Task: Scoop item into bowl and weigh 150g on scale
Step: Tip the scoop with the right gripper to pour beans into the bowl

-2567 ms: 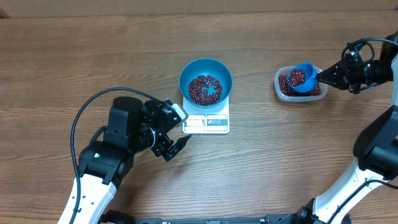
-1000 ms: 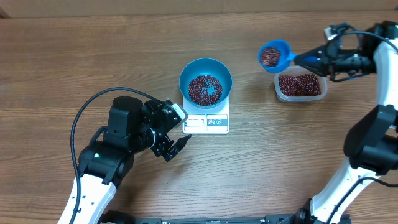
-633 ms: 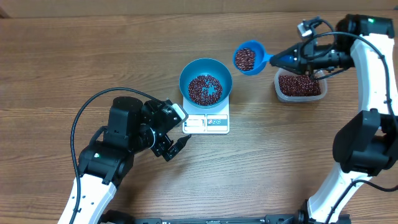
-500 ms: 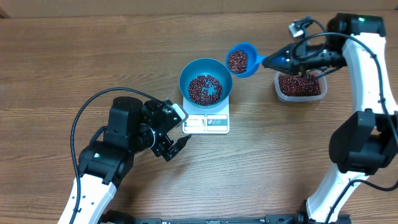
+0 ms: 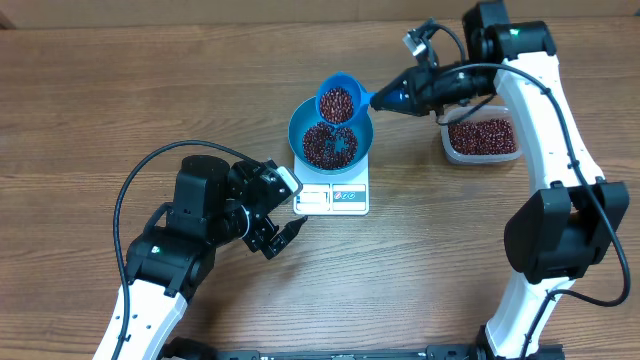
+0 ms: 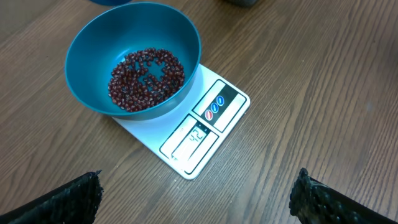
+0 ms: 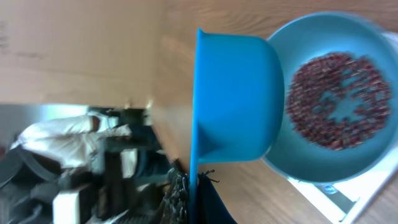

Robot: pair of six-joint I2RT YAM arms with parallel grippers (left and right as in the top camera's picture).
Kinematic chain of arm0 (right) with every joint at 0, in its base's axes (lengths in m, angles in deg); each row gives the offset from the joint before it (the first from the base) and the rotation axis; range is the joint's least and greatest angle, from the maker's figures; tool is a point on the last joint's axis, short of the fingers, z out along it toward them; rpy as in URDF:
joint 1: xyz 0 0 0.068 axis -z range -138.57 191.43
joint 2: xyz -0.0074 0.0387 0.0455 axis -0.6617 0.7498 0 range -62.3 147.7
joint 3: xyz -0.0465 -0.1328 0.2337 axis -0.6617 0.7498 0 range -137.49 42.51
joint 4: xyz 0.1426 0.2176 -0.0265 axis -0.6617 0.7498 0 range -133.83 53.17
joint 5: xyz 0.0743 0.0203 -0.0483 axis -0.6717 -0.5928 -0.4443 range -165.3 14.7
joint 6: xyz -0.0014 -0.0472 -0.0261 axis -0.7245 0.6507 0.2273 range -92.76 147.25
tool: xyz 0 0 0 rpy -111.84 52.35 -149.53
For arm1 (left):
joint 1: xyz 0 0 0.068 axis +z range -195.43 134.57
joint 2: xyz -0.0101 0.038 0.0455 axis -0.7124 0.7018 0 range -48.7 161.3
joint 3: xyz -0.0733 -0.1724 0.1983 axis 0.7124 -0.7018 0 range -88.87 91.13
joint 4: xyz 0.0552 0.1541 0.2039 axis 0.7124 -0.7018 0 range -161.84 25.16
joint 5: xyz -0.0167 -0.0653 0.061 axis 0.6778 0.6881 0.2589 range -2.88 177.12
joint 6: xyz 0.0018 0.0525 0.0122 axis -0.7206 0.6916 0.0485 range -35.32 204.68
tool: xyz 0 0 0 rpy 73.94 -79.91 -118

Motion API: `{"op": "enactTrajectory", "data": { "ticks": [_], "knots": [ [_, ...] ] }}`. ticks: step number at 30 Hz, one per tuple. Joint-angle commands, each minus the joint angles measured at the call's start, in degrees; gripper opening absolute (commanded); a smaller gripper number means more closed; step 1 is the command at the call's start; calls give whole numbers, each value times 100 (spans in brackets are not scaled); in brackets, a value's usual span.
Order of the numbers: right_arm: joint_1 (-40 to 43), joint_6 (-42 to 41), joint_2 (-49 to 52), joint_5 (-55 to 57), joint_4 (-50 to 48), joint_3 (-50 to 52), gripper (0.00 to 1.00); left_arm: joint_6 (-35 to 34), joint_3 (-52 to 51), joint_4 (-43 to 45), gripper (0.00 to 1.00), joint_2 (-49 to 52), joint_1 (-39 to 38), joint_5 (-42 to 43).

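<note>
The right jaws are clamped shut on the handle of a small blue scoop (image 5: 338, 100), which hangs loaded with red-brown beans over the back rim of the blue bowl (image 5: 296, 128). The bowl sits on the white scale (image 5: 345, 197) in the middle of the counter (image 5: 450, 250), a loose layer of beans (image 5: 328, 146) across its bottom. Off to the right stands a clear tub (image 5: 447, 140) holding more beans. The left jaws stand wide apart, empty, well above the counter beside the scale's front left corner.
</note>
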Motion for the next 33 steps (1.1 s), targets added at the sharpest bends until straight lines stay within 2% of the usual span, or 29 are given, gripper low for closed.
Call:
{"op": "enactTrajectory", "data": {
  "ticks": [1,11,25,33],
  "knots": [
    [-122,-999,-284,798,-317,-195,4,-17,-31,4,100,9,57,105],
    [-601,-1165,-284,1950,-557,-195,4,-20,-31,2,99,9,57,105],
    [-1657,-1718,-284,4656,-632,-195,4,-17,-31,2,100,9,57,105],
    [-2031,-1727,-284,5556,-828,-195,4,-20,-31,4,100,9,57,105]
  ]
}}
